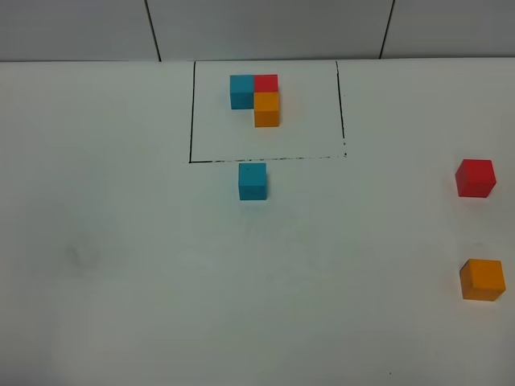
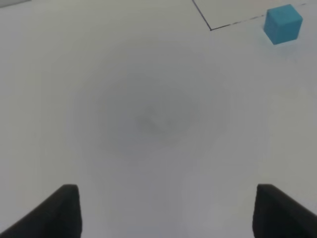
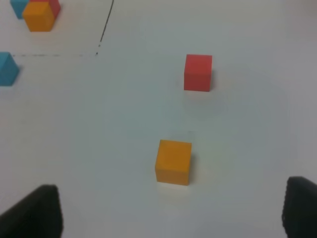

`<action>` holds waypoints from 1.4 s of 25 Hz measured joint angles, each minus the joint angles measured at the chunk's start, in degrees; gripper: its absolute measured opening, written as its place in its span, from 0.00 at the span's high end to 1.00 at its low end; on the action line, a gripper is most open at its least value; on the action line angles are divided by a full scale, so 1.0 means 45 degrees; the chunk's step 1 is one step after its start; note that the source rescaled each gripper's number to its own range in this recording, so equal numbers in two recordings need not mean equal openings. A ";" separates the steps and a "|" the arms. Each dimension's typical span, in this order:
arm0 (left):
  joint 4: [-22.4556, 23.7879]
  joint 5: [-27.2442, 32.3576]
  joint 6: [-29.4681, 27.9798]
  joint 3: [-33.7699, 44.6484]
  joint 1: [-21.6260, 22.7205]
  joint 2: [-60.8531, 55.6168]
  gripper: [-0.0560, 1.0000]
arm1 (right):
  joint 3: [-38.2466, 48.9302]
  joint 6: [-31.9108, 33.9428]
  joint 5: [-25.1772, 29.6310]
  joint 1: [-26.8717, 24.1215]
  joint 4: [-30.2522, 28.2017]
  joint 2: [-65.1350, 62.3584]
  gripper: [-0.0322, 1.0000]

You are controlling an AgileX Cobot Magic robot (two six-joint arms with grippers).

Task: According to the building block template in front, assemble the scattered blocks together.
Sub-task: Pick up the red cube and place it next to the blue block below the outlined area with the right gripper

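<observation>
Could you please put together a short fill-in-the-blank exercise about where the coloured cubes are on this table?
1. Inside the building block template, the orange cube sits directly in front of the ____ cube.
2. The loose cube just outside the black rectangle is coloured ____.
3. At the right of the table, the loose red cube lies farther back than the loose ____ cube.

Missing words: red; teal-blue; orange.

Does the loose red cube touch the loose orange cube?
Apart. The exterior high view shows bare table between the loose red cube and the loose orange cube.
</observation>
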 joint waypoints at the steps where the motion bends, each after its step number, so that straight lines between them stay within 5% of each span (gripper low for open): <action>1: 0.0000 0.0000 -0.0002 0.0000 0.0018 0.0000 0.36 | 0.0000 0.0000 0.0000 0.0000 0.0000 0.0000 0.20; 35: 0.0000 0.0000 -0.0026 0.0000 0.0028 0.0000 0.36 | 0.0000 0.0000 0.0000 0.0000 0.0000 0.0000 0.22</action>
